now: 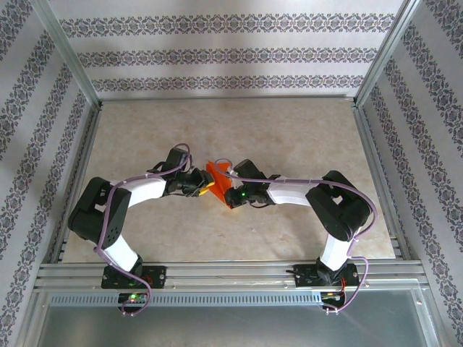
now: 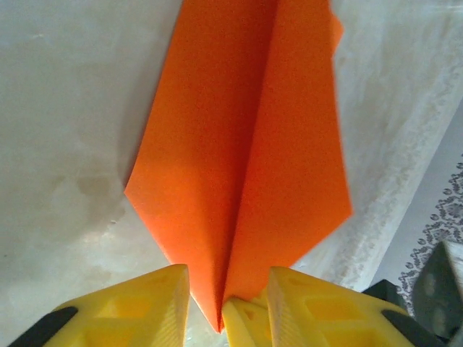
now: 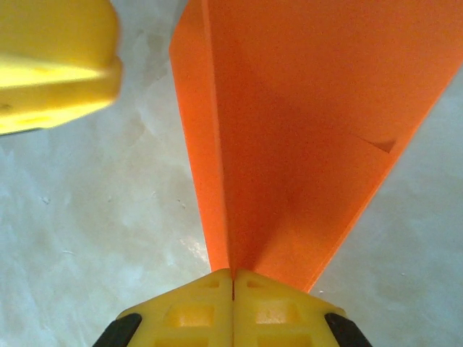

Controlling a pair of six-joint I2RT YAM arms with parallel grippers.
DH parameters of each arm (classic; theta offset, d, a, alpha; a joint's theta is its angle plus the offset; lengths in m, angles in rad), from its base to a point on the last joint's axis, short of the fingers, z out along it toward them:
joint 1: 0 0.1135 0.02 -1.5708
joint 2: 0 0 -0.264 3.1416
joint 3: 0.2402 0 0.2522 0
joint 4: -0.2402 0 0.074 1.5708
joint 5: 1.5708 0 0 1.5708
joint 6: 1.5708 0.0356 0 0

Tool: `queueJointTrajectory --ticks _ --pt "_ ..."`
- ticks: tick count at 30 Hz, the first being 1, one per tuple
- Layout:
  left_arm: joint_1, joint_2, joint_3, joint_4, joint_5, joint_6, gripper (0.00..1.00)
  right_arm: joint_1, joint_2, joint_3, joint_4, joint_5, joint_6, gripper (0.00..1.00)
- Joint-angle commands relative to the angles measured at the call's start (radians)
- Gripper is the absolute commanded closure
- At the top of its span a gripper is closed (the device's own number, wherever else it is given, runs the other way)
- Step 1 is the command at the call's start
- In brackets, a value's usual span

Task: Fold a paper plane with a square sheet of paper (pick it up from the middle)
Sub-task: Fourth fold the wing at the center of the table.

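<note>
Plane: orange dart-shaped fold (image 1: 219, 181) at mid-tabletop (image 1: 289, 137), held between the two arms. It is long and narrow, with one centre crease running down to a sharp tip. I cannot tell whether any edge touches the surface.
Right pincer: (image 3: 233, 278) jaws pressed flat together on the plane (image 3: 304, 130), gripping it at the folded spine. The paper rises from the grip as a two-layer wedge. In the top view this pincer (image 1: 230, 194) sits at the near right of the paper.
Left pincer: (image 2: 230, 276) jaws narrow but apart. The gap is empty; the tip of the plane (image 2: 246, 144) lies at the right pincer. One of its fingers (image 3: 51, 65) shows just beside the plane in the right wrist view. In the top view this pincer (image 1: 205, 188) sits at the paper's left.
Step (judged): a late fold. One side anchors the spine while the other lines up on the left edge.
Handling (judged): very light, thin and limp across a single layer, stiffer along creases and stacked layers. It takes a dent easily, the smooth face may slip, and it tears if the two arms pull apart.
Hold point (judged): on the crease or layered spine, squarely across it. Avoid a lone flap or the very tip, which would crumple.
Risk: a left closure off the crease would skew the nose.
</note>
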Motion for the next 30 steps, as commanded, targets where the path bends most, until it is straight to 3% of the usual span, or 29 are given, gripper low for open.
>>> queueJointTrajectory --ticks 1,6,20,23,30 --pt "-0.016 0.039 0.039 0.021 0.017 0.033 0.71 -0.008 0.004 -0.011 0.024 -0.058 -0.009 0.94" --pt "-0.022 0.092 0.080 -0.032 -0.004 0.050 0.78 -0.014 0.003 -0.007 -0.001 -0.058 -0.043 0.94" --pt "-0.029 0.170 0.136 -0.085 -0.011 0.045 0.83 -0.032 0.026 0.062 -0.154 -0.015 -0.242 0.93" --pt "-0.036 0.188 0.153 -0.125 -0.020 0.041 0.83 -0.029 0.008 0.064 -0.155 0.026 -0.234 0.88" --pt "-0.042 0.192 0.159 -0.191 -0.058 0.014 0.83 0.032 -0.055 0.045 -0.151 0.254 -0.148 0.73"
